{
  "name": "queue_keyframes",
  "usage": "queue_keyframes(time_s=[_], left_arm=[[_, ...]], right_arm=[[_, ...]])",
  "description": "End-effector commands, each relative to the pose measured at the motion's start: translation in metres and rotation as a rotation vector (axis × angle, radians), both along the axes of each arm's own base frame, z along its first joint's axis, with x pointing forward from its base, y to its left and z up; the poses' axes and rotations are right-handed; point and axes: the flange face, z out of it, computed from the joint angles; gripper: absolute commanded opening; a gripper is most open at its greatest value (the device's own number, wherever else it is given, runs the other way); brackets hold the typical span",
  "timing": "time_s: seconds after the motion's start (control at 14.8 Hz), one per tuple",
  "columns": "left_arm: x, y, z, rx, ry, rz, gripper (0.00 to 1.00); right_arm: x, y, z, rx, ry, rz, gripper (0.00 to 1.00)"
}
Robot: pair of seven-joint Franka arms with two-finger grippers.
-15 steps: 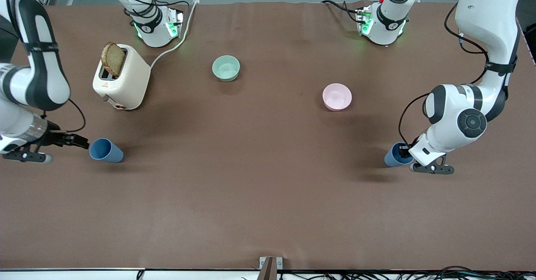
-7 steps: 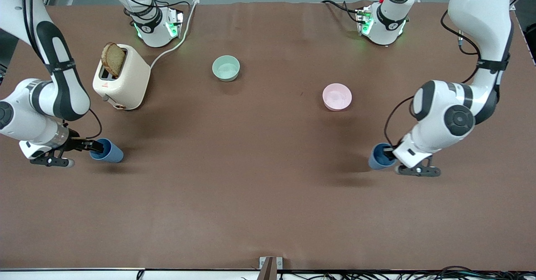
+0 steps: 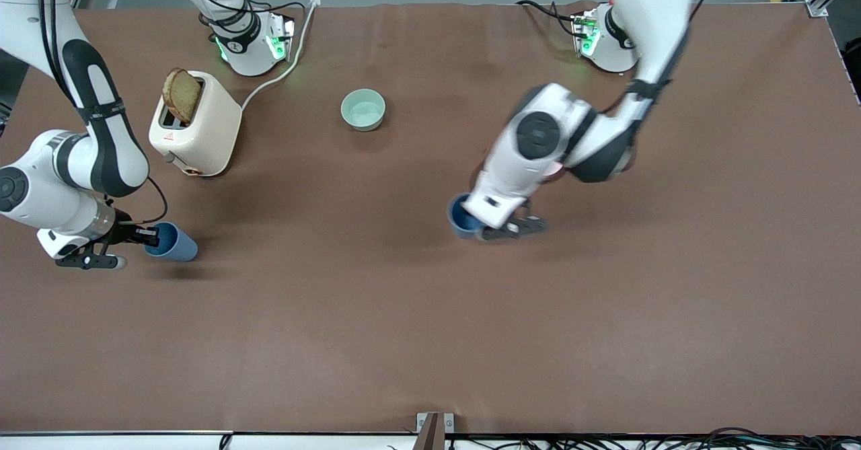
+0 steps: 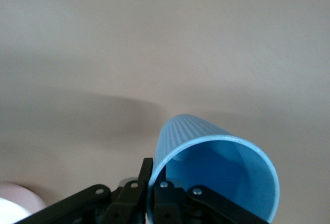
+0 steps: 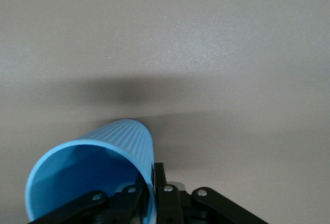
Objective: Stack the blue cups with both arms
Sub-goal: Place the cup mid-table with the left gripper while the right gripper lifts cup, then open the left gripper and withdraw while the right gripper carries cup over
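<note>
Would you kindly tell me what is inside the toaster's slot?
A brown slice of bread stands in the cream toaster, its upper part sticking out. Its lower part and the slot's inside are covered.

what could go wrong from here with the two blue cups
1. The left gripper pinches only the rim wall of its blue cup, carried over mid-table; it may slip.
2. The right gripper pinches the other blue cup the same way.
3. The cups may misalign and jam when stacked.

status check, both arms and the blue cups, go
Left gripper shut on blue cup, carried over mid-table near pink bowl. Right gripper shut on other blue cup's rim, near toaster. Cups far apart, path between them open.
</note>
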Motion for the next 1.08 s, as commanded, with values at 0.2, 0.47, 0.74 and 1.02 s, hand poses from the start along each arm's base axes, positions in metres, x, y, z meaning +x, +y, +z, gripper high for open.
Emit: queue_keyframes(time_s=[0.2,0.47,0.74,1.02], left_arm=[[-0.02,-0.079,-0.05,0.006,-0.008,0.042,0.0],[-0.03,-0.094,-0.068,-0.018,-0.022,0.066,0.16],[-0.016,-0.086,-0.034,-0.018,-0.085,0.057,1.0],[0.039,-0.015,0.083,-0.004,-0.189,0.03,1.0]], right_arm=[[0.003,0.0,0.128,0.008,0.032,0.017,0.04],[-0.027,0.011,0.24,0.002,-0.009,0.02,0.04],[-0.073,0.038,0.323,0.001,-0.029,0.043,0.04],[-0.099,0.05,0.354,0.008,-0.023,0.053,0.04]])
